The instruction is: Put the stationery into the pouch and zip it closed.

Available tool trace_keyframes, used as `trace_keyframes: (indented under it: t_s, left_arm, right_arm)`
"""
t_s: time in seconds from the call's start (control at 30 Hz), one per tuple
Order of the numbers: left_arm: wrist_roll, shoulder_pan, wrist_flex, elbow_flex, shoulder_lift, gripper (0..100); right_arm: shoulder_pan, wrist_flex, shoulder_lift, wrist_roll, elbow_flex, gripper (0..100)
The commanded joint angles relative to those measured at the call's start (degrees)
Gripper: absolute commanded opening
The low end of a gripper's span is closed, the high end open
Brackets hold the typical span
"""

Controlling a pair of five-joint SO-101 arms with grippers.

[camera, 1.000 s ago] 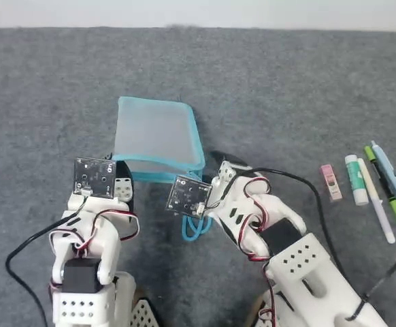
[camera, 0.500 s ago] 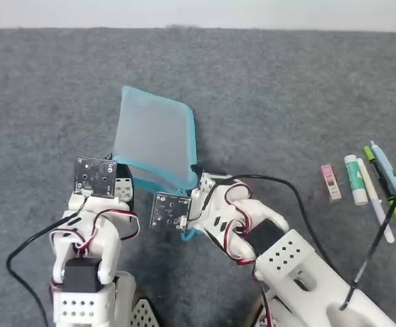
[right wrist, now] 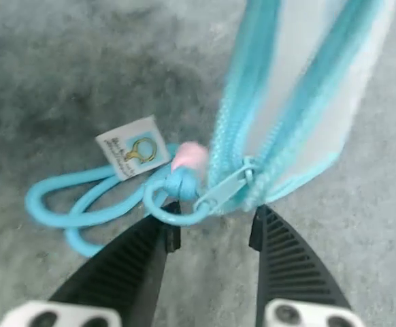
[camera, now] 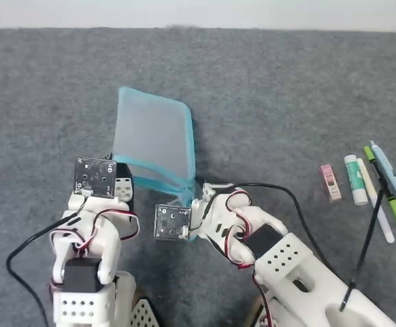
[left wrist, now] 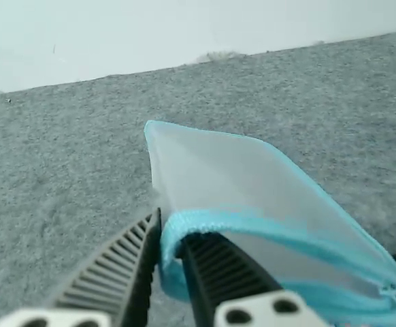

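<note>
The right gripper has moved in, parted fingers straddling the zipper pull. The left gripper pinches the pouch by its rim; unzipping likely follows.

Pouch looks like frosted, half see-through matt plastic, edged with woven turquoise cloth zipper tape. Zipper pull is smooth, slightly shiny metal. The cord is smooth, the tag papery. Table cover is rough grey felt. Pens at 3 o'clock are glossy plastic.

Table: lying under grey felt.
Pouch: held up by the left gripper, mid-table.
Eraser, glue stick, pens: lying side by side, right.
</note>
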Motion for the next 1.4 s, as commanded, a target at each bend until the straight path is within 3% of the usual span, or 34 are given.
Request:
trace_keyframes:
  t_s: [0.0,0.23,0.43,0.53,0.93,1.13,1.23,1.37]
  left_arm:
    - [-0.5,1.1,1.1,-4.7,-0.7,1]
    - [-0.5,3.3,1.3,-4.6,-0.7,1]
    - [-0.5,3.3,1.8,-4.6,-0.7,1]
    - [-0.5,3.3,1.8,-4.5,-0.7,1]
    - [-0.4,5.0,0.8,-4.4,-0.8,1]
    - [2.0,5.7,-4.7,0.1,-0.6,1]
    - [2.2,7.9,-10.0,5.8,-0.6,1]
    - [4.7,8.7,-11.3,6.7,-0.6,1]
  right_arm:
    - [-0.7,-8.0,0.4,-3.6,-1.0,17.7]
    - [-0.7,-19.0,0.4,-10.8,-1.2,16.8]
    - [3.0,-19.3,0.1,-9.6,-2.6,2.8]
    - [6.2,-17.9,-0.1,-9.8,-4.4,0.8]
    - [7.8,-3.5,-0.2,-10.4,-2.3,2.2]
    - [16.3,11.6,-9.6,-25.3,-5.9,2.0]
    - [21.6,21.8,-16.1,-27.4,-10.8,2.4]
    - [22.5,36.9,-21.1,-27.8,-15.0,17.4]
